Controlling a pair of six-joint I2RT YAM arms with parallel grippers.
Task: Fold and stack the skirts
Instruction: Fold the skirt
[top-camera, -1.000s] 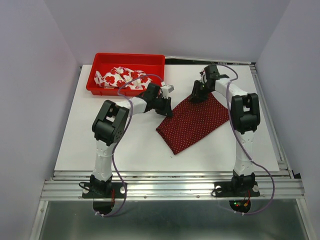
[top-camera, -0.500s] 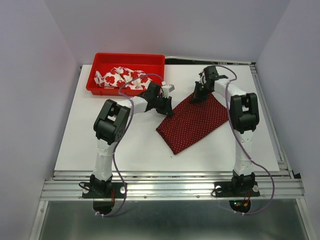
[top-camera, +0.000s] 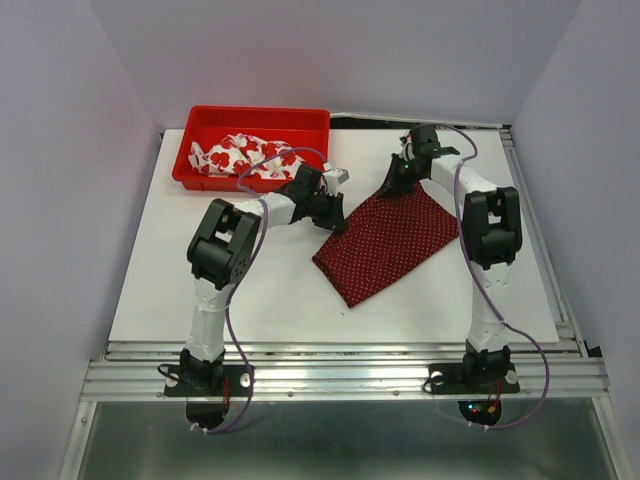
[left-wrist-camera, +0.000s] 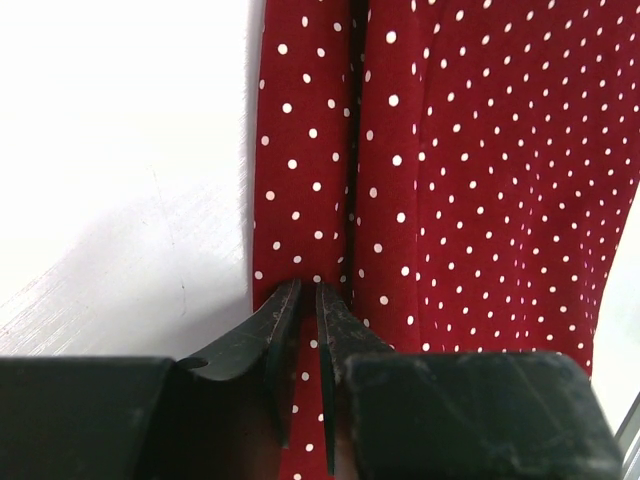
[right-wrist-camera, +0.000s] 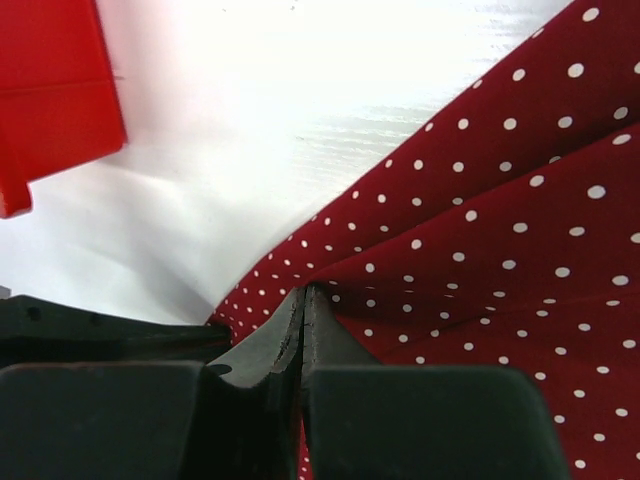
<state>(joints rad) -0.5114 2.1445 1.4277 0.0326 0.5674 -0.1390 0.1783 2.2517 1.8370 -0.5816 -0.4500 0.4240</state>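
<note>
Dark red polka-dot skirt (top-camera: 388, 245): on white table (top-camera: 200, 290), right of centre, spread mostly flat as a slanted four-sided shape, one corner toward the near edge, the opposite corner toward the far edge. Far corner drawn up into a small peak at right gripper (top-camera: 397, 182). Far-left edge at left gripper (top-camera: 335, 218). White floral skirt (top-camera: 245, 155): crumpled inside red tray (top-camera: 300, 128) at far left of table, well apart from the dotted one; not folded, not stacked. Left wrist view: long crease running down the cloth, left fingertips (left-wrist-camera: 272, 318) nearly together with a narrow fold of dotted fabric nipped between them, bare table just left of the skirt's edge. Right wrist view: right fingertips (right-wrist-camera: 285, 330) pressed tight together on the cloth, wrinkles fanning out from the pinch, bright table beyond, a corner of the tray at upper left. Both grips low over the table, roughly level with each other, left one nearer the tray. Arm bases bolted to metal rail (top-camera: 340, 375) along the near edge, both arms reaching toward the far half of the table.
</note>
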